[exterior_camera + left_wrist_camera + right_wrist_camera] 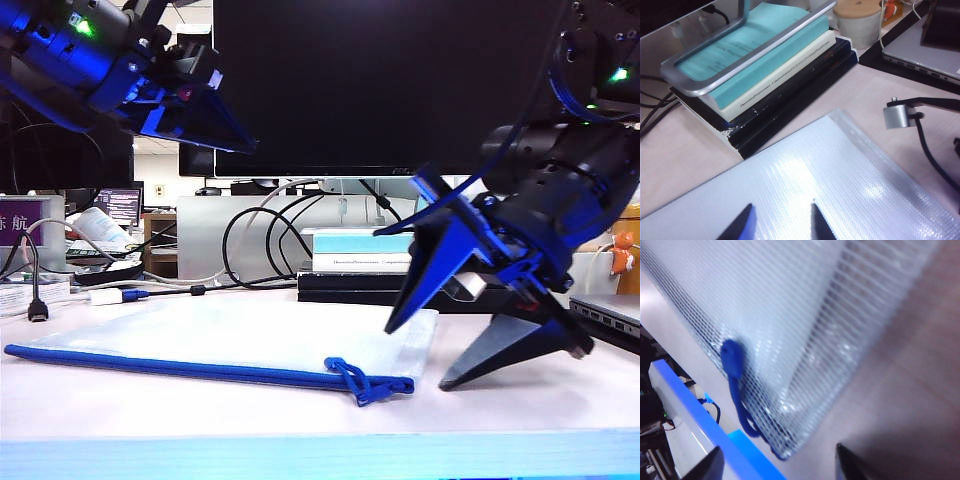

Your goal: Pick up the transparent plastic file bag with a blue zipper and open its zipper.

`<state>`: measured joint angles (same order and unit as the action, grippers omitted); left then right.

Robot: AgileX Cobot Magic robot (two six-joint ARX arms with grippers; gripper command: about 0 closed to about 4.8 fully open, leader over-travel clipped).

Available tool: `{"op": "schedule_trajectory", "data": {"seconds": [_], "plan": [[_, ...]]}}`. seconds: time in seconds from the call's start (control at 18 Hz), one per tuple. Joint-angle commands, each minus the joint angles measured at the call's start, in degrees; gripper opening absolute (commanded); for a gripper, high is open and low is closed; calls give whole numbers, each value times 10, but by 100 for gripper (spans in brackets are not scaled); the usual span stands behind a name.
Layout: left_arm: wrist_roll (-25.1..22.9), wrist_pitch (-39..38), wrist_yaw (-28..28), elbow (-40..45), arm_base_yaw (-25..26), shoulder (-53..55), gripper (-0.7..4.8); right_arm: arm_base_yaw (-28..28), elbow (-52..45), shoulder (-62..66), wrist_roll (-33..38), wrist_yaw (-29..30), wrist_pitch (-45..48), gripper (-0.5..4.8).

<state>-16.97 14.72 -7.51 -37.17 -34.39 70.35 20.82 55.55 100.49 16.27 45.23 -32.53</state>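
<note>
file bag (250, 335) flat on the table (300, 415), one only, whitish grid plastic | zipper (180, 368) blue along the near edge, cord pull at its right end | right gripper (470, 335) fingers wide, empty, low by the bag's right corner | left gripper (195, 110) parted narrowly, empty, up high | three stacked books (770, 65) behind, spine print unreadable

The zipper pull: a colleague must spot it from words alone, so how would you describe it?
On the table in front of the monitor lies the flat translucent file bag. Along its front edge runs the blue zipper. At its right end, near the open right gripper, sits the pull, a knotted blue cord loop, unlike the black cables behind.
</note>
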Motion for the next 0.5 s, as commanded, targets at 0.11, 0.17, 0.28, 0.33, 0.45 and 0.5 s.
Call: {"op": "schedule_trajectory", "data": {"seconds": [0.11,0.17,0.28,0.33,0.45,0.5], "plan": [[-2,8,-2,-2,0,-1,152,15,0,8,25,-1,30,288],[-2,8,-2,-2,0,-1,152,17,0,16,33,-1,37,288],[-2,8,-2,-2,0,-1,152,22,0,32,50,9,59,259],[-3,7,-2,-2,0,-1,152,22,0,32,58,7,78,198],[-4,7,-2,-2,0,-1,152,22,0,32,69,5,101,111],[-4,7,-2,-2,0,-1,152,22,0,32,78,3,117,70]]}}
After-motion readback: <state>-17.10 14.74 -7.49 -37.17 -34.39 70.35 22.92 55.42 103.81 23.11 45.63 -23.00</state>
